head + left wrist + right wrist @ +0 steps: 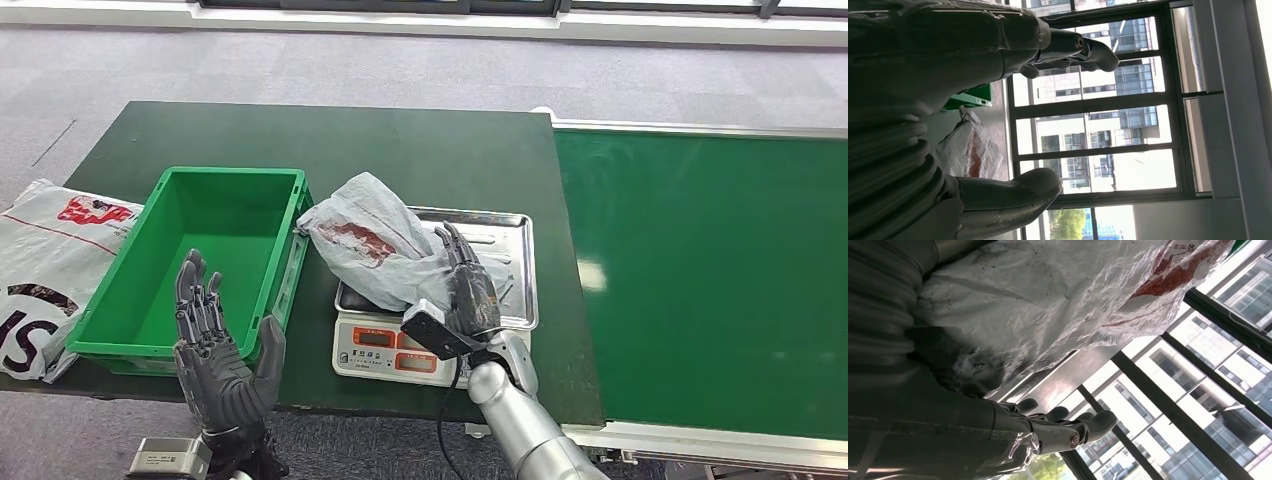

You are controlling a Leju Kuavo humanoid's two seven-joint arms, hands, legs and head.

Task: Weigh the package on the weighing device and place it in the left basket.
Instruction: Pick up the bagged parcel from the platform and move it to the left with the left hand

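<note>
Package (372, 243), a crumpled clear-grey plastic bag with a red print, lies on the steel tray of the weighing device (505, 235), its upper left end hanging over the tray edge and reaching the right rim of the green basket (290, 282). The device sits on the dark green surface (420, 150), just right of the basket, display panel facing me.

My right hand (468, 285) is on the tray at the package's right side, fingers stretched out and apart, lying against the plastic. From the right wrist view the package (1058, 300) bulges right beside my thumb, the fingers (1068, 427) straight, not wrapped round it. So spread, touching, no grip that I can see.

My left hand (218, 345) is raised in front of the basket's near edge, palm toward the package, fingers apart and upright, holding nothing. Left wrist view: thumb (1013, 195) and fingers (1083, 50) wide apart, package (970, 150) and a corner of the basket (970, 96) beyond them.

Another printed white bag (50, 265) lies left of the basket, hanging off the surface edge. Green conveyor belt (710, 280) on the right, touching the surface.
</note>
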